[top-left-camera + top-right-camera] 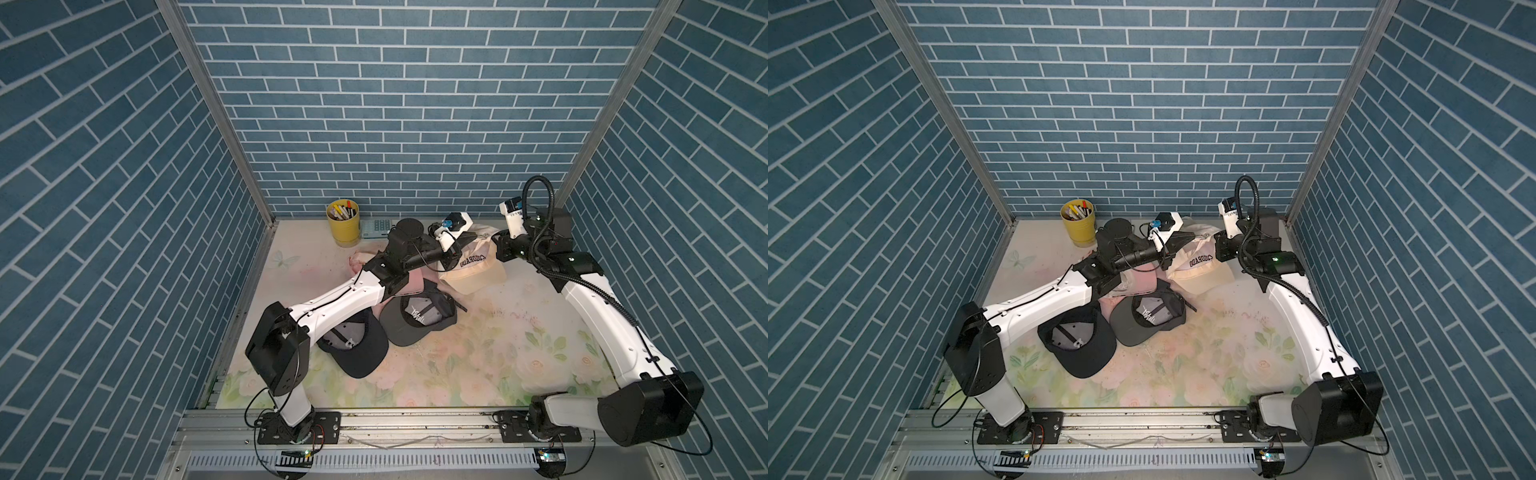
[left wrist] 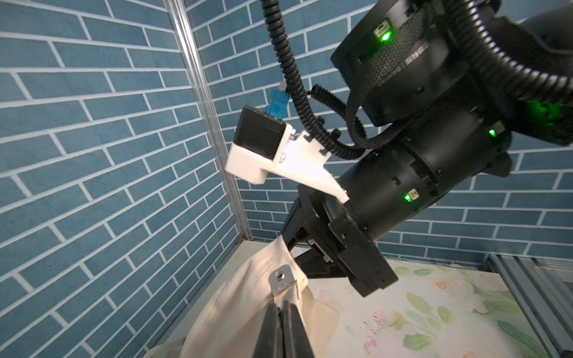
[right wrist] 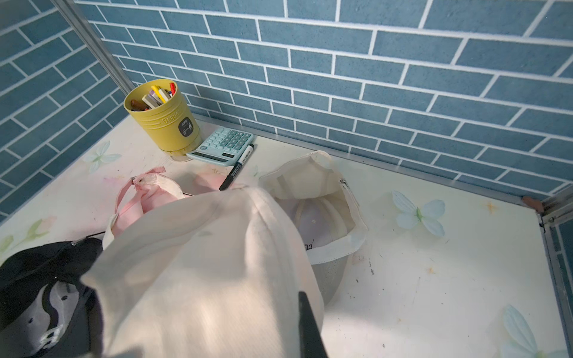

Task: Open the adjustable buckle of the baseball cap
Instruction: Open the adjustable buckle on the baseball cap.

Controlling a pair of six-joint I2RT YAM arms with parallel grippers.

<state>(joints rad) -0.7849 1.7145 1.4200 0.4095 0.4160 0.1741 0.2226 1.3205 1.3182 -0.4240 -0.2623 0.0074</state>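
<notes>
Cream cap (image 3: pixel 201 272): lifted near the back wall (image 1: pixel 395 124), strung between both grippers.
Left gripper (image 2: pixel 280 305): clamped on it beside the buckle (image 2: pixel 281 279).
Right gripper (image 2: pixel 294 252): pinching its fabric, tips buried.
Buckle latch: unclear.

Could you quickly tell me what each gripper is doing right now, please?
Left gripper: closed on the cream cap, just beside its metal buckle.
Right gripper: closed, pinching the same cap's fabric edge.
</notes>
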